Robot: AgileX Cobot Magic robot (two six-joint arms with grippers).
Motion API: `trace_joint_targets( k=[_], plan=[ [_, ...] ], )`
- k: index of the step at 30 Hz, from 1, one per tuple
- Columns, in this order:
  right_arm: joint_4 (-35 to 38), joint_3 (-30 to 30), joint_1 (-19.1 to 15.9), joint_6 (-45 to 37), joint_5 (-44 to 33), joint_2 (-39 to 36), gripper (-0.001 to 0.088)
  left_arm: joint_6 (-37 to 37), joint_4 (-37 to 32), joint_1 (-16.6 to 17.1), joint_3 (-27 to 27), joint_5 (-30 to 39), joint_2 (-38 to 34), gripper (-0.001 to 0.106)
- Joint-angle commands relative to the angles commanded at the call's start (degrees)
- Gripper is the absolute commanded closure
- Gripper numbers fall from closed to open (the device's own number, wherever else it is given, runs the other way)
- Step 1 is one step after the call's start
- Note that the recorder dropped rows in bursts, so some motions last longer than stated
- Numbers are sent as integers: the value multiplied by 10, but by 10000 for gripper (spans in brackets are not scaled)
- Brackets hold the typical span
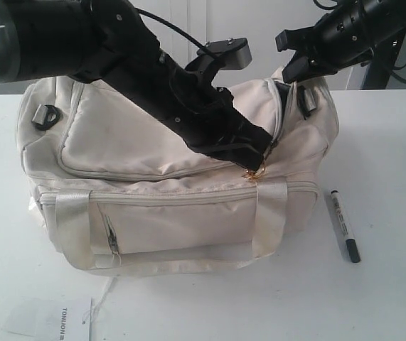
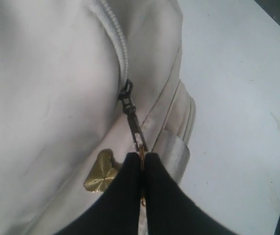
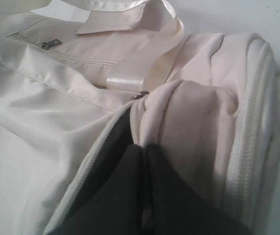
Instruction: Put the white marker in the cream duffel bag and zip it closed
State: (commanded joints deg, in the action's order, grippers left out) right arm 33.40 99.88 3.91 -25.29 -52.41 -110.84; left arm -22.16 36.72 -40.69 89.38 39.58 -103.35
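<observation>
1. Left claw [image 2: 143, 156]: I am pressing both fingers together on the lower end of the metal zip pull [image 2: 136, 128]. The pull is stretching straight from its dark slider [image 2: 125, 93] to my fingertips. The gold charm [image 2: 99, 177] is lying flat on the fabric just beside my fingers.

2. Right claw [image 3: 143, 147]: I am holding these fingers pressed together as well, pinching a bunched fold of the cream duffel bag [image 1: 153, 149] at its end, right next to the zip track. A thin strip of cream cloth is showing between the two fingers.

3. Bag position: the bag is sitting upright on the white table [image 1: 387, 142], with its front pocket [image 1: 181, 217] and the shiny webbing handle [image 1: 75, 227] facing the exterior camera. My left arm is reaching across the top of the bag to its front right corner. My right arm is coming in from the right, at the bag's upper end.

4. Marker position: the white marker [image 1: 344, 224] is lying flat on the table, just right of the bag and apart from it, outside the bag. Neither claw is touching it.

5. A small printed paper tag [image 1: 46, 314] is lying on the table in front of the bag.
</observation>
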Motion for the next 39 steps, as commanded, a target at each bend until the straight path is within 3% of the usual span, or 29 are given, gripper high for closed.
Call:
trace_joint_targets(
  k=[39],
  plan=[
    [-2, 0, 0, 20, -2, 0, 868, 43, -91, 0, 0, 65, 7, 1053]
  ],
)
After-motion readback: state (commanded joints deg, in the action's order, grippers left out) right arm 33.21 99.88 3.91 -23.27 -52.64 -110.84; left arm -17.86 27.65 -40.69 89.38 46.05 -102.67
